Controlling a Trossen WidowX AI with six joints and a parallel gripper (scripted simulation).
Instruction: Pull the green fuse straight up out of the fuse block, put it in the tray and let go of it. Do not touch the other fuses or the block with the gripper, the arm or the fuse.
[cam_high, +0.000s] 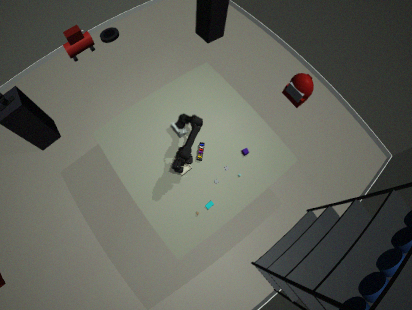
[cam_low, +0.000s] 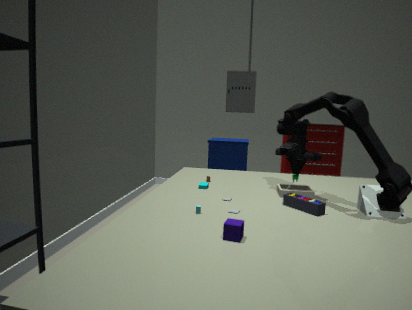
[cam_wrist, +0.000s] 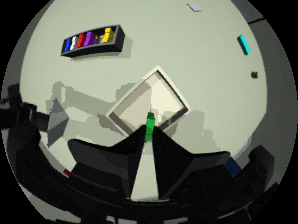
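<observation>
Top view, arm: the black arm (cam_high: 189, 140) reaches from its base near the middle of the pale mat toward the mat's lower-left edge.
Top view, gripper: the gripper (cam_high: 181, 167) sits over the white tray (cam_high: 187, 171); the green fuse is too small to make out here.
Top view, fuse block: the fuse block (cam_high: 201, 151) lies just beside the arm, on its right.
Exterior view, gripper: clenched on the green fuse (cam_low: 296, 176), which hangs above the tray (cam_low: 295, 189), clear of it.
Exterior view, fuse block: the dark block (cam_low: 304, 203) stands in front of the tray, toward the table's near edge.
Exterior view, other items: a purple cube (cam_low: 233, 229) sits nearer the front edge.
Wrist view, fuse: the green fuse (cam_wrist: 150, 125) is upright between the dark fingers, over the tray's (cam_wrist: 127, 111) near rim.
Wrist view, fuse block: the block (cam_wrist: 93, 39) lies well apart, toward the upper left.
</observation>
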